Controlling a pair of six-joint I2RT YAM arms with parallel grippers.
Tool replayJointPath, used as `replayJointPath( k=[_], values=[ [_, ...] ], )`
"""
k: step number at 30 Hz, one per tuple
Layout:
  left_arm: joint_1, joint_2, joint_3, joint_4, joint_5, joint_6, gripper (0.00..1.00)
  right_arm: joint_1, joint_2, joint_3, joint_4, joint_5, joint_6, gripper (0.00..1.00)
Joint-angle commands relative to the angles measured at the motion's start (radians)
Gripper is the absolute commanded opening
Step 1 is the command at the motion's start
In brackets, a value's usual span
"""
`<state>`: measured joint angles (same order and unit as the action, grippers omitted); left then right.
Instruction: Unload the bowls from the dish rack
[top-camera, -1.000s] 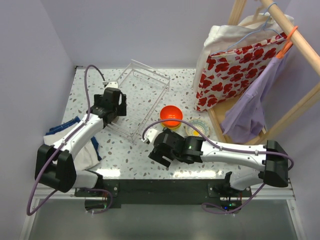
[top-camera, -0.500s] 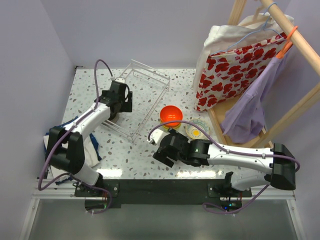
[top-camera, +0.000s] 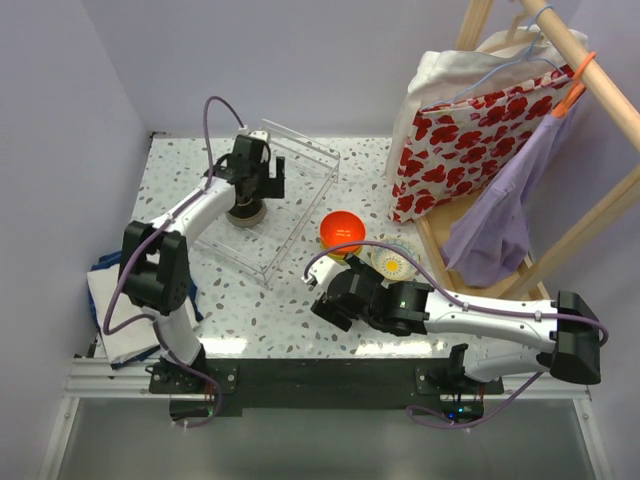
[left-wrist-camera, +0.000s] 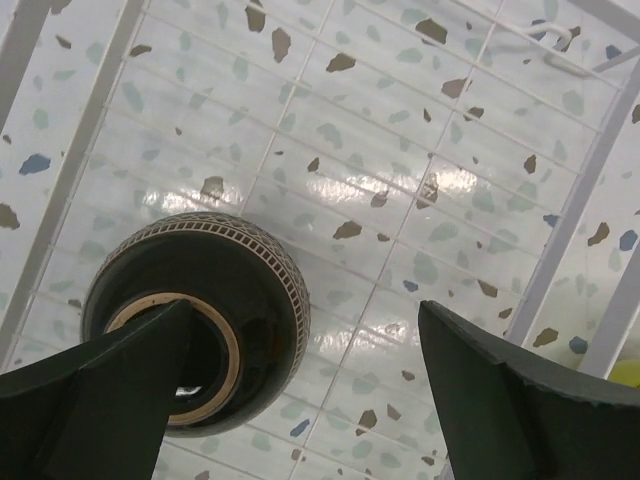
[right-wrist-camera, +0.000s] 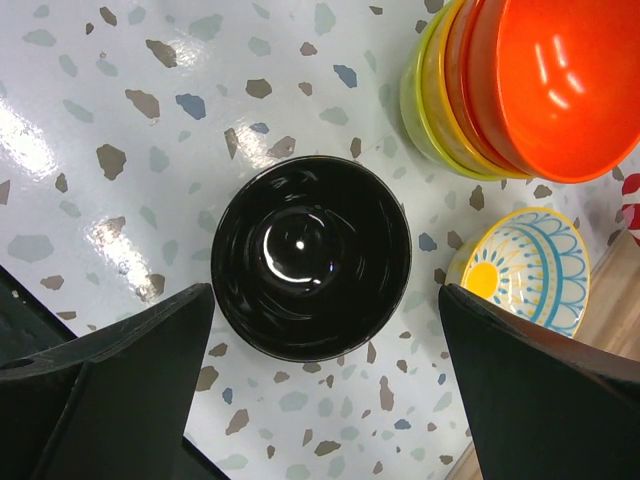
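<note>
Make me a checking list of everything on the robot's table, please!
Surface: speckled white table, shiny; no spills seen.
Job's things: the wire dish rack holds one upturned dark bowl. Outside it, a stack of bowls with orange-red on top, a patterned bowl and a black bowl sit upright on the table.
Clutter: folded cloths, blue and white, at the near left edge.
Grippers: left gripper open over the upturned dark bowl; right gripper open over the black bowl; neither holds anything.
Cables: a purple left cable loops above the left arm; a purple right cable loops by the right wrist.
Surroundings: wooden clothes rack with a flowered bag and lilac garment at the right.
</note>
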<state>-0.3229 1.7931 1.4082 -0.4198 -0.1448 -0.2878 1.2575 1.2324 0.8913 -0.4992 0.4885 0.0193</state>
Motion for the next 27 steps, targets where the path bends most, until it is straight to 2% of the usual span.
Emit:
replayJointPath(
  k=[1,5,9,15,17,27],
  values=[
    [0.001,0.078,0.126,-0.008,0.073,0.025,1.00,0.002,-0.007,0.006,0.031,0.035,0.007,0.99],
    [-0.019,0.034,0.141,-0.013,-0.060,0.154,1.00,0.002,-0.013,0.003,0.033,0.038,0.002,0.99],
    [-0.074,-0.023,0.043,0.015,-0.286,0.283,1.00,0.002,-0.011,-0.003,0.050,0.032,0.001,0.99],
    [-0.176,-0.037,-0.078,0.131,-0.459,0.522,1.00,0.002,0.012,0.012,0.044,0.016,-0.001,0.99],
    [-0.203,-0.012,-0.077,0.144,-0.483,0.558,1.00,0.002,0.016,0.015,0.042,0.015,-0.002,0.99],
    [-0.209,0.121,0.031,0.096,-0.484,0.510,1.00,0.002,0.033,0.024,0.030,0.005,0.005,0.99]
  ],
)
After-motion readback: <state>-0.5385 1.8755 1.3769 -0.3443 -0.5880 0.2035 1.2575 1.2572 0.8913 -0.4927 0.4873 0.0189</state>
